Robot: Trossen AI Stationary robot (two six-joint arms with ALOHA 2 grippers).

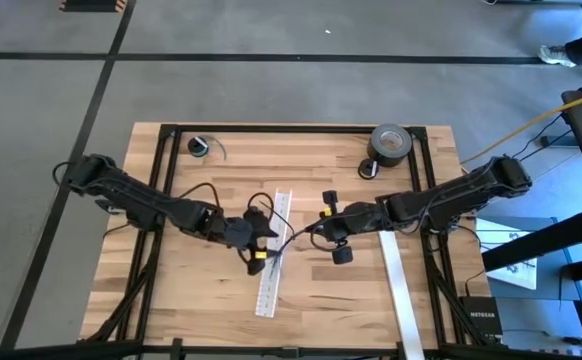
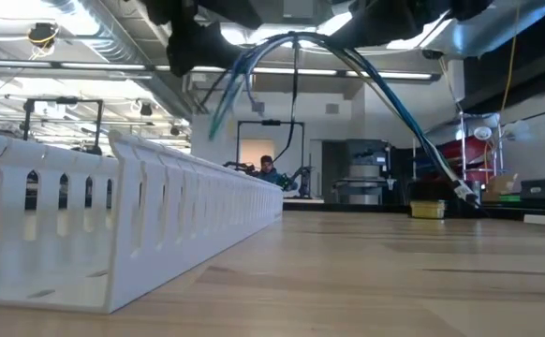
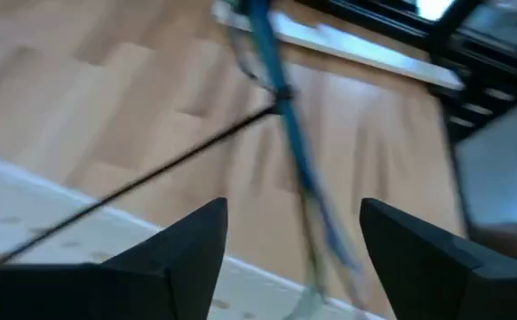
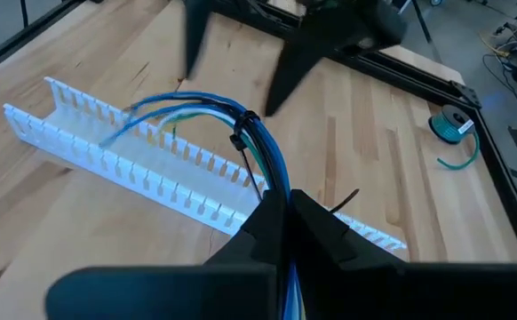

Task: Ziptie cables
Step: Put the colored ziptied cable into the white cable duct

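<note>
The right end effector [image 4: 281, 209] clamps a bundle of thin blue and green cables [image 4: 260, 153] above the wooden desk [image 4: 365, 160]. A thin black plastic ziptie [image 4: 241, 132] rings them. The left end effector [image 3: 292, 233] gapes wide beside them.

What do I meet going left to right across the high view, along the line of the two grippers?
Left gripper, open → white slotted cable duct → cables → right gripper, shut on the cables → flat white strip.
</note>
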